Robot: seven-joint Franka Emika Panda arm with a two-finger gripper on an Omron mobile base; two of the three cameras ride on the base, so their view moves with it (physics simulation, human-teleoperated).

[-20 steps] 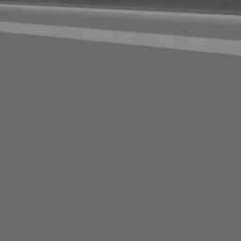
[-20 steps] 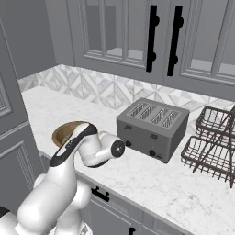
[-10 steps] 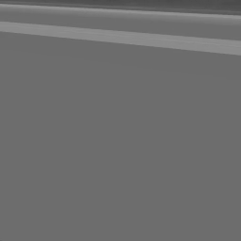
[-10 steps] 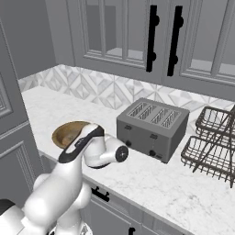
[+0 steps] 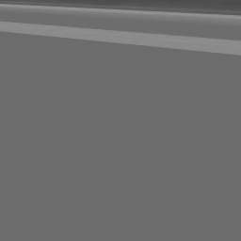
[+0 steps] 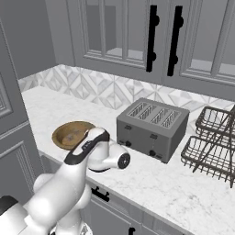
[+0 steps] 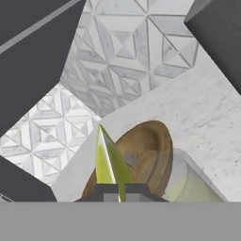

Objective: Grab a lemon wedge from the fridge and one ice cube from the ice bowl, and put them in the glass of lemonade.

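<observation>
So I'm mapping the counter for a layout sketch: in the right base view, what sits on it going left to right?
ice bowl → toaster → wire dish rack

Kitchen: toaster (image 6: pixel 151 128), marble counter (image 6: pixel 183 193), cabinets (image 6: pixel 137 36).

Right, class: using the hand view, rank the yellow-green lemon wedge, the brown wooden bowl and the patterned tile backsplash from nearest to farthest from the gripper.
1. Yellow-green lemon wedge: pinched in the shut gripper, pointing away from it.
2. Brown wooden bowl: on the marble counter just beyond the wedge, beside a pale glass.
3. Patterned tile backsplash: behind the counter, at the top of the view.
</observation>
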